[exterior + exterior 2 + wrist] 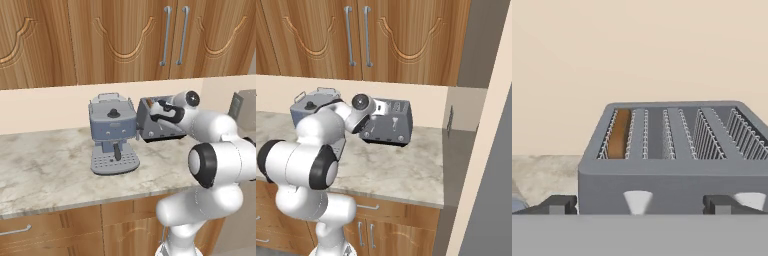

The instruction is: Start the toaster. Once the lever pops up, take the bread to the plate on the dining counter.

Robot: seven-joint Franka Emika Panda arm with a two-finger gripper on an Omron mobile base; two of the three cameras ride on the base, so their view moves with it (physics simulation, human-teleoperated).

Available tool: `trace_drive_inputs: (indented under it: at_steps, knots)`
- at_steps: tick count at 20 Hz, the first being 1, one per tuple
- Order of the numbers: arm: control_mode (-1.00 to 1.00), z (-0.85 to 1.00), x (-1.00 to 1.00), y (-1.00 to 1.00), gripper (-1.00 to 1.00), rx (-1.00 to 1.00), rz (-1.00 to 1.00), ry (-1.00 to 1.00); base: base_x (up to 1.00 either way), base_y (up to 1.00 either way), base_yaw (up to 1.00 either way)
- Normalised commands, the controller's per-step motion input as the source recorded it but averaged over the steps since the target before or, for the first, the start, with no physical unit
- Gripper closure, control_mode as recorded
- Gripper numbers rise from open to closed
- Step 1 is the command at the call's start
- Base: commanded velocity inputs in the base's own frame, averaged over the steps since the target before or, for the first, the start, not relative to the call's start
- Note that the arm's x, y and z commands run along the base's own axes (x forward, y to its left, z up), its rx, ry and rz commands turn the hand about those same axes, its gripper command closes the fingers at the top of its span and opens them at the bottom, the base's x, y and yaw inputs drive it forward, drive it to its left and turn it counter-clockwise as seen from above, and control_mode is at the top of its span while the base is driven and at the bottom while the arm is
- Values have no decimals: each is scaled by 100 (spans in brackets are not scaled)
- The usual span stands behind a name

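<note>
Fingers (639, 205) spread wide, empty, flanking toaster (672, 155) front. Bread (619, 134) sunk in left slot. Risk: missing lever, shoving toaster along worktop (50, 165).

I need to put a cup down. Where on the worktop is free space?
Bare marble lies left of the espresso machine and along the worktop front edge. Right of the toaster, more runs to the wall. Crowded: between both machines, where the gripper reaches.

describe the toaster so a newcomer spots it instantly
On the marble worktop under the wooden cabinets, look just right of the blue-grey espresso machine. The toaster is the grey slotted box with a black base, bread in its leftmost slot.
</note>
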Motion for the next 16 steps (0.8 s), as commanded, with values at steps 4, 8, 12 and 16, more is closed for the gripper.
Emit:
trace_drive_inputs:
  at_steps: [4,8,12,16]
  knots:
    - [-100,9,0,21,-100,0,0,-5,0,0,0]
    - [-100,1,7,16,-100,0,0,-2,0,0,0]
    - [-100,0,12,19,-100,0,0,0,0,0,0]
    - [-100,1,11,6,-100,0,0,0,0,0,0]
